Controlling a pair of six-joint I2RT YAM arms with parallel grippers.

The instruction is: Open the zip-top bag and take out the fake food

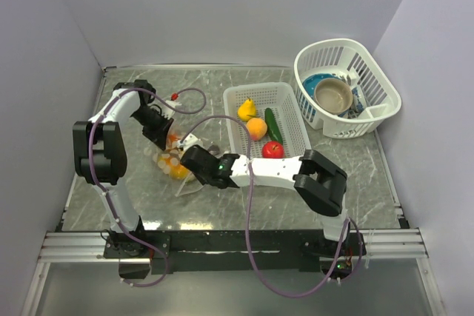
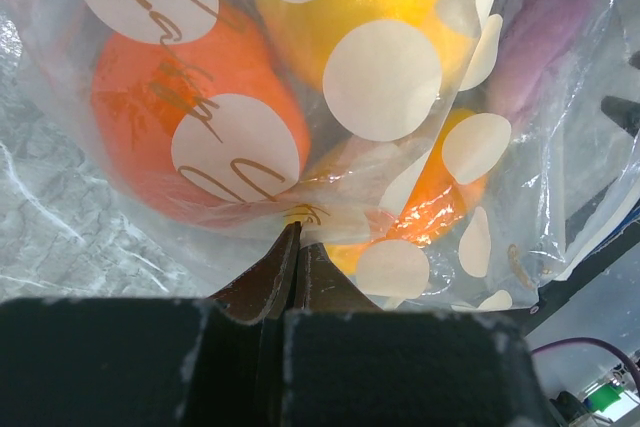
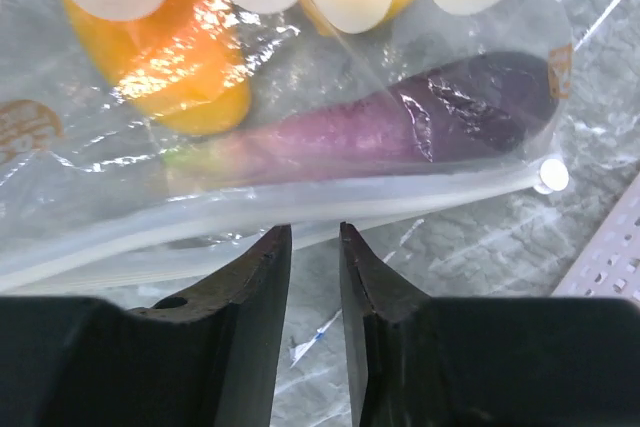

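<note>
Clamping the left fingers [image 2: 275, 277] on the zip-top bag [image 1: 176, 162], lying left on the table [image 1: 348, 175] with fake food [image 2: 130, 97] inside. Holding the right fingers [image 3: 255, 287] slightly apart beside its zip strip [image 3: 300, 209].

Likely a lab: plain-walled booth [image 1: 222, 12], aluminium mounting rail [image 1: 81, 246].

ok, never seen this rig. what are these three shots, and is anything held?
Two robot arms bolted at a table's near edge. The wide shot looks down from above and behind; the other two come from cameras on each wrist. The left tool is shut, pinching the spotted bag of toy food. The right tool is open, tips at the bag's zip strip, holding nothing. A flat basket holds a pear, cucumber and two more toys; a round basket holds a bowl.
</note>
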